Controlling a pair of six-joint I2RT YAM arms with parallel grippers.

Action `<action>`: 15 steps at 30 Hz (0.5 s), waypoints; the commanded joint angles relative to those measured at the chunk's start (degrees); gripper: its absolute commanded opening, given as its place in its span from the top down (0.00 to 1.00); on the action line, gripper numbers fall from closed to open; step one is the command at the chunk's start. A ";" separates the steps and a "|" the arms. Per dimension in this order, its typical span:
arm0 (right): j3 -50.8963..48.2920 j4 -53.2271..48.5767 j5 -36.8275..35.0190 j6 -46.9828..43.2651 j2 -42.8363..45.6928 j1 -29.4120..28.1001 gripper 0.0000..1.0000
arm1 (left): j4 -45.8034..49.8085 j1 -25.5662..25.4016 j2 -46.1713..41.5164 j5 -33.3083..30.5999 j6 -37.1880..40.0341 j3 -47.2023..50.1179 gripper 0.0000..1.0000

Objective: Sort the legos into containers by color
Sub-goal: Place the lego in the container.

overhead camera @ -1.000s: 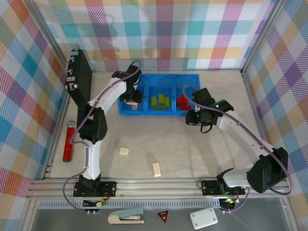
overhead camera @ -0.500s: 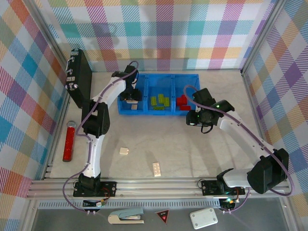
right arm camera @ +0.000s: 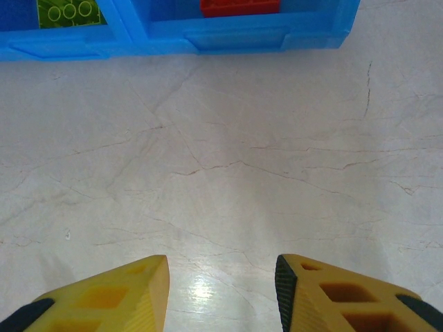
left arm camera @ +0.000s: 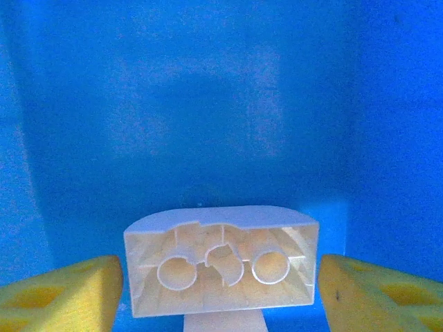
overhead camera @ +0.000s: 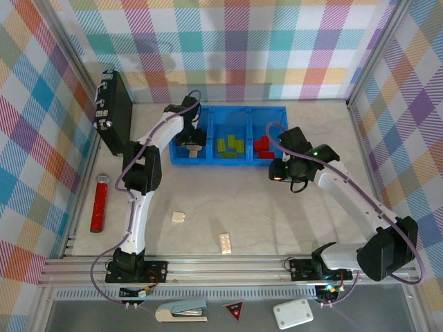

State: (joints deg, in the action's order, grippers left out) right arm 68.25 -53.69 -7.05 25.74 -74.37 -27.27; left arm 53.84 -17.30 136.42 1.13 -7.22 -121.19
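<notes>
The blue tray [overhead camera: 228, 108] holds three compartments side by side. My left gripper [overhead camera: 190, 143] hangs over the left one. In the left wrist view a cream lego [left arm camera: 221, 266] lies underside-up between my yellow fingers [left arm camera: 62, 294], with a thin strip of blue at each end, so the gripper [left arm camera: 221, 283] is open. Green legos [overhead camera: 230, 144] lie in the middle compartment and red legos [overhead camera: 262, 145] in the right one. Two cream legos [overhead camera: 179, 217] [overhead camera: 225, 242] rest on the table. My right gripper [overhead camera: 278, 170] [right arm camera: 221, 290] is open and empty over bare table just before the tray wall [right arm camera: 208, 41].
A black case [overhead camera: 114, 111] stands against the left wall and a red cylinder [overhead camera: 100, 203] lies below it. On the shelf in front of the arm bases sit a stapler [overhead camera: 181, 311], a red triangle sign [overhead camera: 235, 310] and a white box [overhead camera: 293, 313].
My left gripper's jaws have widened around the cream lego inside the left compartment, and its wrist has shifted slightly. The right arm has barely moved.
</notes>
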 commanded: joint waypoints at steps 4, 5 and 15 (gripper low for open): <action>1.98 -1.05 0.14 0.63 1.80 0.46 0.54 | 1.17 0.42 -1.35 1.91 -0.18 -1.90 0.24; 1.98 -1.02 0.26 0.70 1.89 0.50 0.54 | 1.17 0.41 -1.95 1.86 -0.27 -1.91 0.24; 1.11 0.13 3.84 2.38 1.94 0.37 0.54 | 2.57 0.42 -7.59 3.14 -1.12 -0.77 0.24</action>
State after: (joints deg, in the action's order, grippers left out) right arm 68.38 -53.63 -5.32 26.68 -73.41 -27.27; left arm 54.43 -17.10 134.96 2.31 -7.68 -121.34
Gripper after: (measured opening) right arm 0.462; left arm 0.756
